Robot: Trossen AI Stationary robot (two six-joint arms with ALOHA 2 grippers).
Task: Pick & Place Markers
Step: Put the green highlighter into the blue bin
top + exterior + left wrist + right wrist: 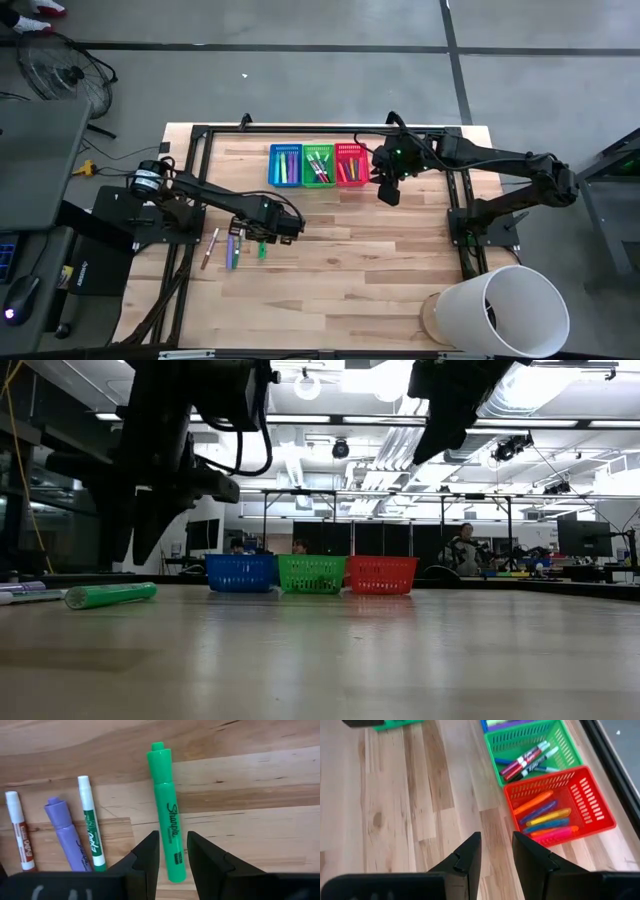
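Observation:
A green marker (167, 815) lies flat on the wooden table, also seen low on the table in the low view (110, 595). My left gripper (172, 855) hangs above it, pointing down and open, one finger on each side of the marker's near end. Beside it lie a purple marker (67, 835), a white marker with a green label (90, 827) and a white marker with a red label (20, 837). My right gripper (496, 852) is open and holds nothing, raised over the table near the red basket (600, 805).
Blue (272, 165), green (318, 148) and red (350, 147) mesh baskets stand in a row at the far side, each holding markers. A white bucket (500, 310) sits at the near right corner. Dark frame rails (460, 215) run along the table's left and right sides.

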